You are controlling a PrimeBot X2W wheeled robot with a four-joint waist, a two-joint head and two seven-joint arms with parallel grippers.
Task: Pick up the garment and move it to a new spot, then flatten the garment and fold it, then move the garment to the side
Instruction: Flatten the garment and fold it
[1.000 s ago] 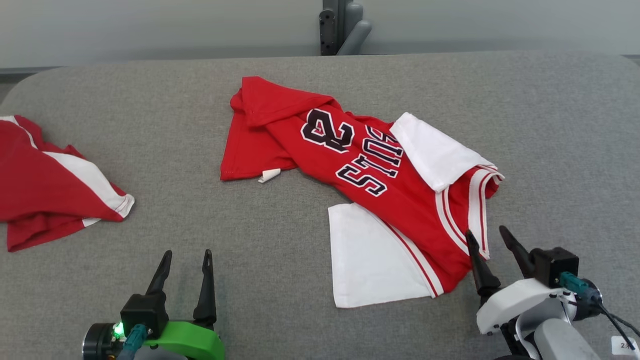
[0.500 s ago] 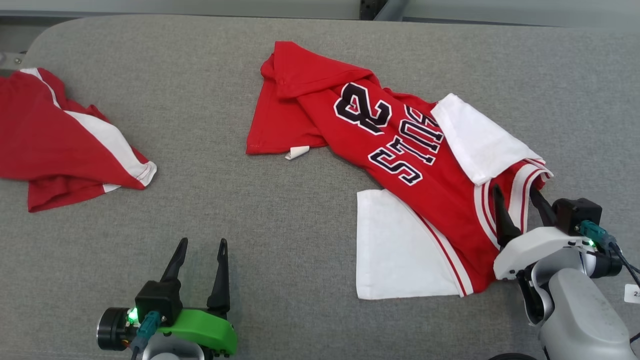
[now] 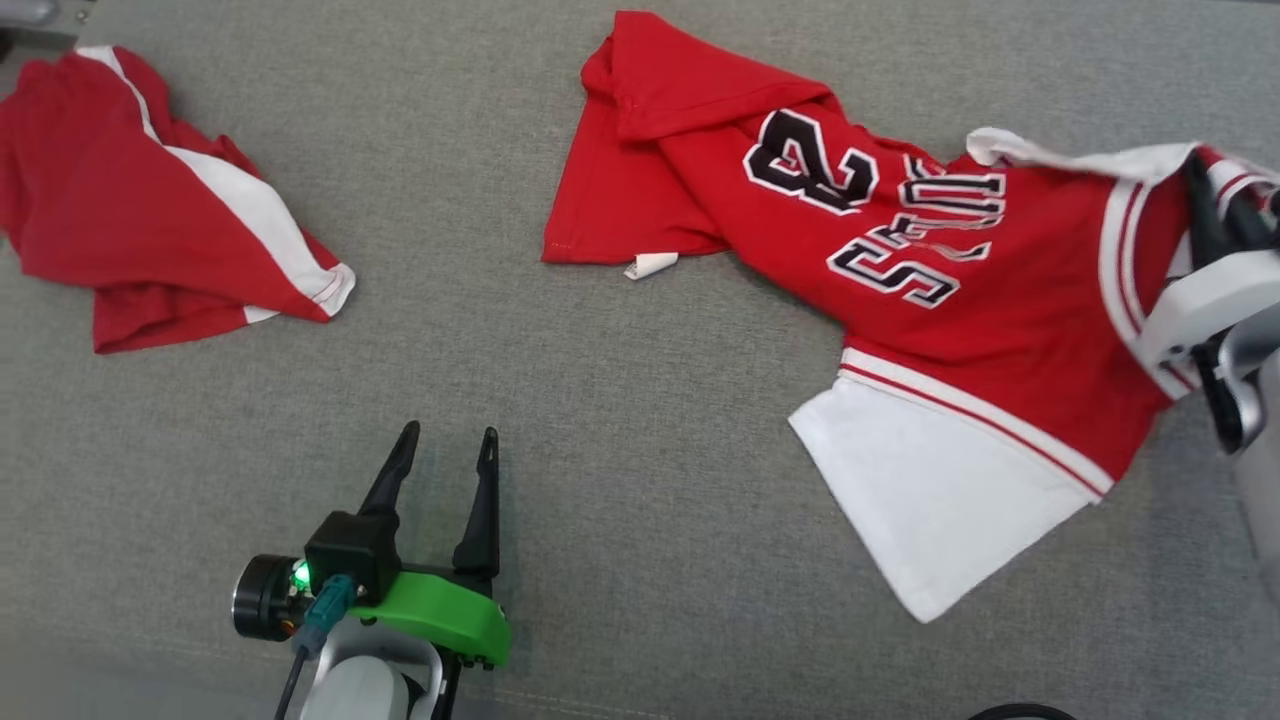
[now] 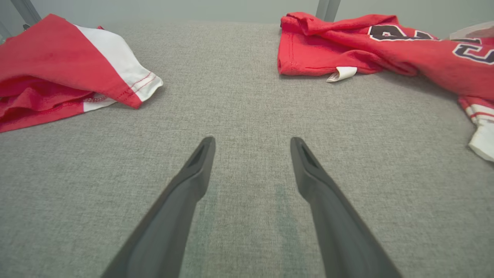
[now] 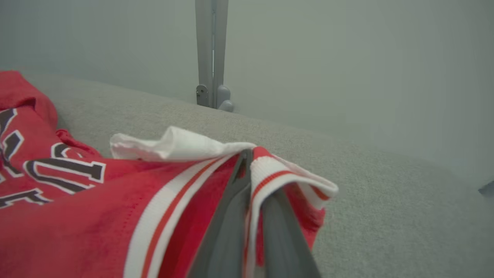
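The right gripper's (image 3: 1212,195) 2 dark fingers were pressed together on the white-and-red striped trim of the red jersey with white panels and dark lettering (image 3: 950,300). The trim draped over their tips, and the rest trailed leftward across the grey fabric surface (image 3: 600,450). The left gripper's (image 3: 449,435) 2 fingers stood spread, holding nothing. A crumpled red-and-white garment (image 3: 150,200) lay ahead-left of them.

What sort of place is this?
Probably a robot test lab: a grey cloth-covered table holding a red jersey and a second red garment, before a bare pale wall with a metal post.
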